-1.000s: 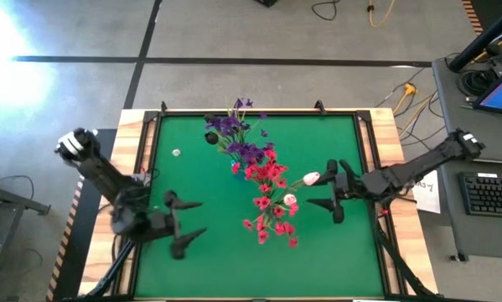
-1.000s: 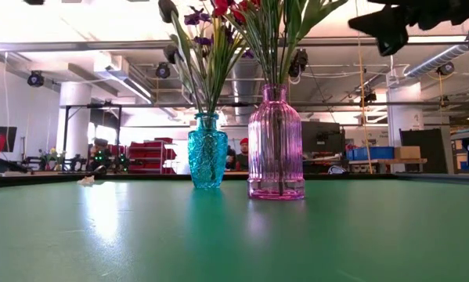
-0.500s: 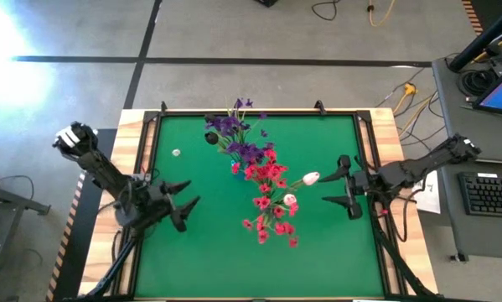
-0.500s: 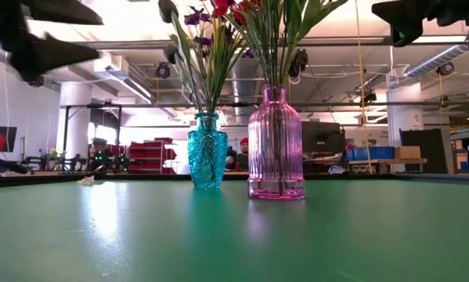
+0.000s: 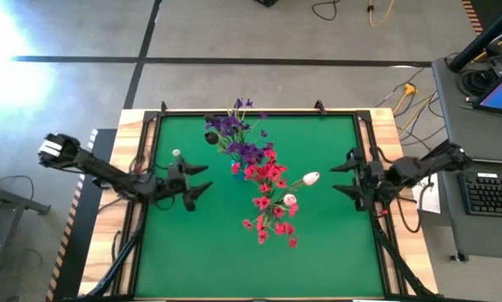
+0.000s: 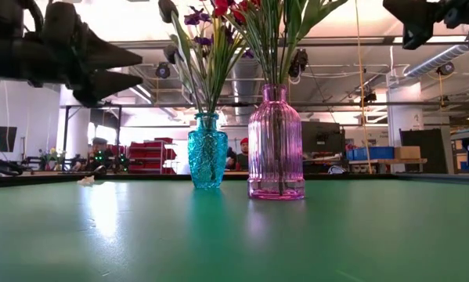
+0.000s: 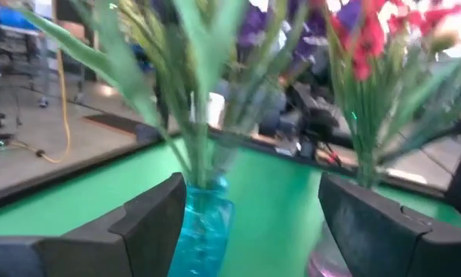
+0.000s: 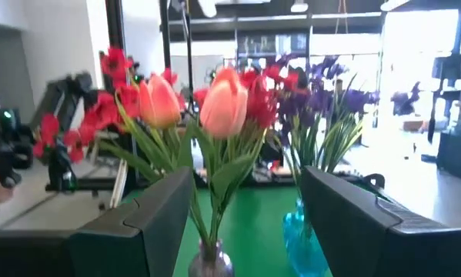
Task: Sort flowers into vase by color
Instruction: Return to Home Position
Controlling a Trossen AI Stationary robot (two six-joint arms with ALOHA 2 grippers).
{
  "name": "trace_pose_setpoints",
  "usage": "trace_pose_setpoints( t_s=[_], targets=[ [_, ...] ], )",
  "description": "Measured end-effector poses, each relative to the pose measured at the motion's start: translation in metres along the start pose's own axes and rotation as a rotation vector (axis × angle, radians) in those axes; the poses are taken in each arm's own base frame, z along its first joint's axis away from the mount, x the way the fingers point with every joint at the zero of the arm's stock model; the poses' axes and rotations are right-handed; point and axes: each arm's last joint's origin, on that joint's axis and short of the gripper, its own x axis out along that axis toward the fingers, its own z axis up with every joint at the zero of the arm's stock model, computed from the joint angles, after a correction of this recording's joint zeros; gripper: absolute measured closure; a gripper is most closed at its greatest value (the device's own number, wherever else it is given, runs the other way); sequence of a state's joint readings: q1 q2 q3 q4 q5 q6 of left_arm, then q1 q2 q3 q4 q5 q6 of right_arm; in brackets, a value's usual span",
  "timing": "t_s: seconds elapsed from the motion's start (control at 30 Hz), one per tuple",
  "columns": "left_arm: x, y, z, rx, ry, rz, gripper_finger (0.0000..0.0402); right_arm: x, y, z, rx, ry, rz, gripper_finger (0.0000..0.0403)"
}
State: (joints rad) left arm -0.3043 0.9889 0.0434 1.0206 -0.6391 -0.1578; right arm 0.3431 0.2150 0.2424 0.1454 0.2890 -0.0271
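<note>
Bright daylight, backlit flowers [image 6: 211, 59], floor [image 5: 20, 42] glare

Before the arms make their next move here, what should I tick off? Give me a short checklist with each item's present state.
1. Left pincer empty: ok. It is open, with nothing between its fingers, over the left part of the green mat.
2. Right pincer empty: ok. It is open, near the mat's right edge.
3. Teal vase and pink vase upright: ok.
4. Purple flowers in the teal vase, red flowers and tulips in the pink vase: ok.
5. No stems lying on the mat: ok.
6. Small pale scrap on the mat: cannot tell what it is.
</note>
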Motion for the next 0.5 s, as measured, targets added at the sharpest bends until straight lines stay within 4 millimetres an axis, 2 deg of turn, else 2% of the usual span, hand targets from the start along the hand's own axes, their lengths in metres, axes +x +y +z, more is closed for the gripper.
trace_pose_setpoints(
  t_s=[0.2,0.5],
  targets=[
    [-0.008,0.010,0.011,0.052,-0.042,0.049,0.0119,0.000,-0.001,0.001,-0.028,-0.007,-0.010,0.0163],
    [-0.010,0.012,0.050,0.186,0.041,0.118,0.0119,-0.003,-0.010,0.006,-0.110,-0.054,-0.095,0.0163]
  ],
)
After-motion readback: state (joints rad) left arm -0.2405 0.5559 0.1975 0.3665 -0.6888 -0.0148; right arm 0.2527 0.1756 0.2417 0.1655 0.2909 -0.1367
